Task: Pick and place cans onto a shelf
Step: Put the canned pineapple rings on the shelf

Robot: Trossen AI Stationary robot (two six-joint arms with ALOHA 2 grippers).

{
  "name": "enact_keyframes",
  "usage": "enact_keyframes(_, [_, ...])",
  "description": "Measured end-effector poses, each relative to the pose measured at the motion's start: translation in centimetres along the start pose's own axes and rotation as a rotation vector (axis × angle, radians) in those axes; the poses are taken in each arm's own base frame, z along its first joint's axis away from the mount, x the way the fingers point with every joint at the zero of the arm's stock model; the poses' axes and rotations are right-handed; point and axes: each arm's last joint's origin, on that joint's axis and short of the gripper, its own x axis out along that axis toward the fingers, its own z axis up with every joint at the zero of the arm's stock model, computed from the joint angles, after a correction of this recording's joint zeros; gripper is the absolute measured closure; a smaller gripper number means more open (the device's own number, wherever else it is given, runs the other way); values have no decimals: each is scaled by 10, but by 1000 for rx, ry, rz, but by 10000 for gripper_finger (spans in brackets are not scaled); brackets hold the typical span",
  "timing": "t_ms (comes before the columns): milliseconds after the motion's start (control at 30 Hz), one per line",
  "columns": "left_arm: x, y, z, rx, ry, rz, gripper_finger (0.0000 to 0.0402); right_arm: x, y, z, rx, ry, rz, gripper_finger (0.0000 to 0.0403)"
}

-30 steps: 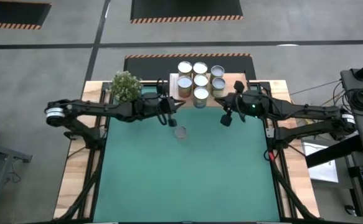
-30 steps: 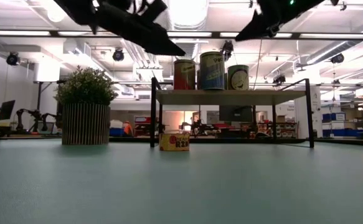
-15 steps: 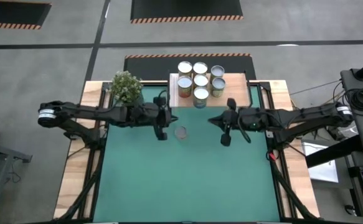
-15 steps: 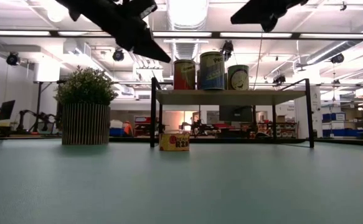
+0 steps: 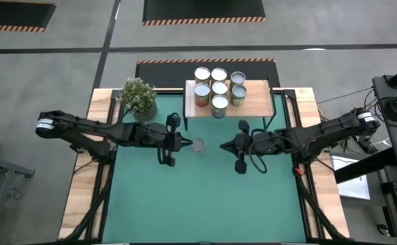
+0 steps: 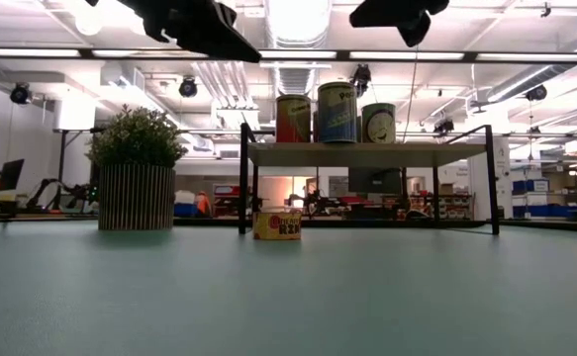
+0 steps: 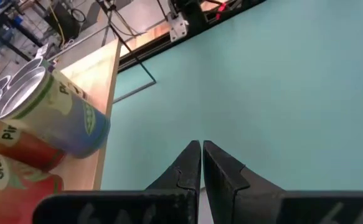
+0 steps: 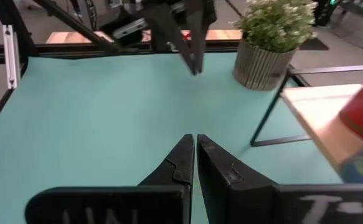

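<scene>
Orange short can on mat, silvery top, upright

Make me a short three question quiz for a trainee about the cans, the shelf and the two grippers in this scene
1. True or false: every small cylindrical tin already stands on the light wooden shelf on thin black legs.
2. How many tins stand on the shelf in the high view? A) four B) seven C) ten
3. Fill in: both two-finger grippers, the left gripper and the right gripper, have their fingers ____.

Key
1. False: one short orange tin with a silvery top sits on the green table mat, between the two grippers.
2. B: seven silvery-topped tins are grouped at one end of the board.
3. Shut: each wrist view shows the fingertips pressed together, holding nothing.
</scene>
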Motion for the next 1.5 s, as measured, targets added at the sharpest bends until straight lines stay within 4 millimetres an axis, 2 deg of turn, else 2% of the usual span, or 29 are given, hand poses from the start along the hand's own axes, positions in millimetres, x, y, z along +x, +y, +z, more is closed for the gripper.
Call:
enact_keyframes(300, [-7,1,-1,-14,15,-2,402,31,13,4,23,137,-17,394])
enact_keyframes(633, [-6,1,-1,-17,14,-1,402,63,21,-12,3,322,-51,394])
enact_keyframes(867, [-3,1,0,-23,-1,5,402,76,22,-35,10,325,-84,394])
enact_keyframes(1167, [-2,1,1,-25,-11,9,402,101,22,-55,-41,312,-177,394])
enact_keyframes(1367, [-2,1,1,-26,-13,10,402,125,13,-66,-21,300,-215,391])
enact_keyframes(1500, [-2,2,1,-26,-12,13,402,140,4,-75,-4,302,-236,367])
